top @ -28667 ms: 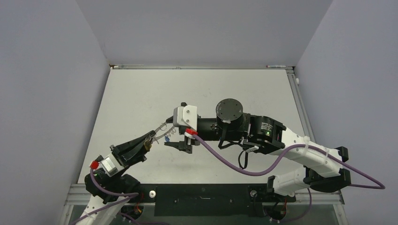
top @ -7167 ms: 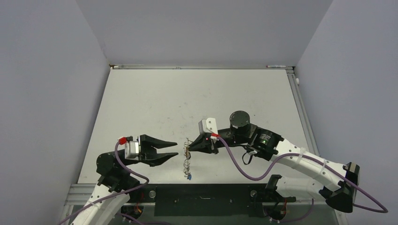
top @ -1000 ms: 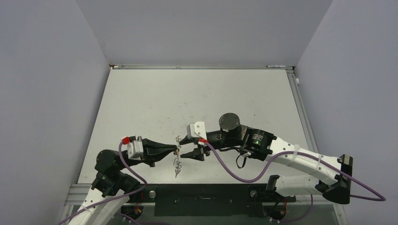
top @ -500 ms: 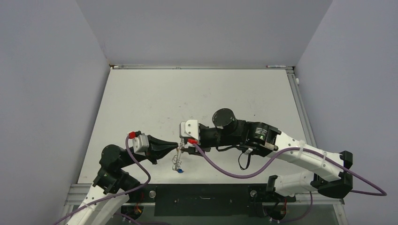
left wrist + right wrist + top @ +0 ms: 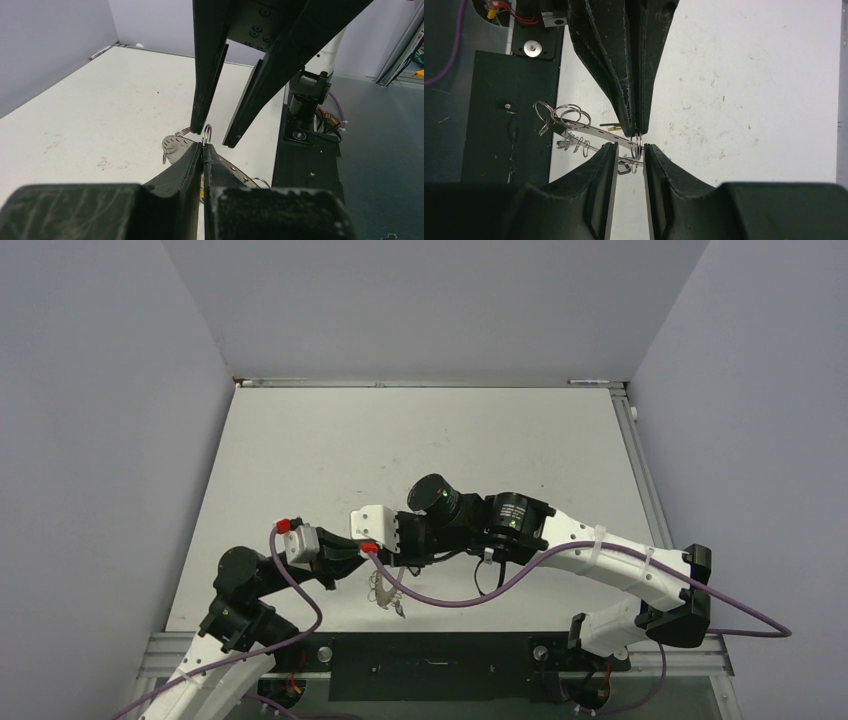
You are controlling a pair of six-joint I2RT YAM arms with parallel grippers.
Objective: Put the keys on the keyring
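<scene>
**— What did that step need, from where you sat?**

— Over the desk [image 5: 300, 440], I treated the left arm [image 5: 243, 575] as the anchor and the right arm [image 5: 590, 550] as the worker. My judgement was to hold the left steady and move only the right. The left end effector [image 5: 203, 148] was clenched. The right end effector [image 5: 630, 146] was released, with its jaws apart.

A perforated metal strip [image 5: 591, 131] ran off to one side of the left's tips. The keyring [image 5: 637, 142] was what the left was grasping. It was a thin loop standing edge-on out of those tips, sitting between the right's jaws, and I could not tell whether either jaw touched it.

To do it well, I reckoned the right should close on the free part of the loop just beyond the left's tips, not over them. It should close gently, since thin wire twists out of a hard pinch. The keys [image 5: 572, 142] hung bunched with small rings beyond the strip, too tangled for me to tell which were threaded.

**— And the arms themselves?**

— Both reached out well above the desk and met nearly tip to tip. The left's fingers pointed into the right's gap, and both pairs of jaws closed along the same line. The bunch dangled below both end effectors. I couldn't tell whether it touched the desk.
</scene>
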